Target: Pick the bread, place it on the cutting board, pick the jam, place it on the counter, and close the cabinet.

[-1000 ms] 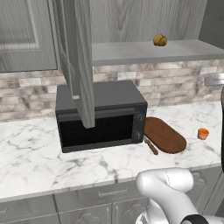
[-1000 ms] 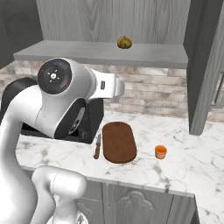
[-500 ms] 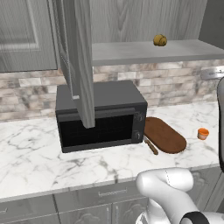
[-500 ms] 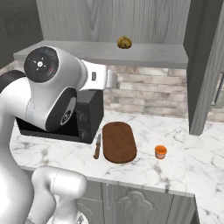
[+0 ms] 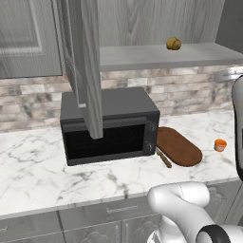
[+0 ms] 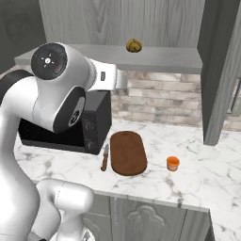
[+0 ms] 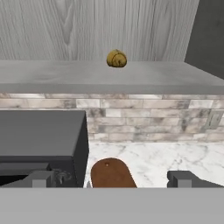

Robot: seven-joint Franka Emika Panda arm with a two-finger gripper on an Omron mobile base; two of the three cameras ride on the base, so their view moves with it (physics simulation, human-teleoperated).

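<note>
Bread [image 7: 116,58] sits far back on the cabinet shelf [image 7: 109,76]; the claw [image 7: 111,179], fingers spread and empty, could knock it away on approach.

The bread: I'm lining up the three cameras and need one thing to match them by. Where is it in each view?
Left base view: bread on the cabinet shelf, upper right.
Right base view: bread on the shelf, top centre.
Hand view: bread on the shelf, upper centre.
Shared landmark: the cutting board on the counter, below the bread, beside the microwave.
</note>
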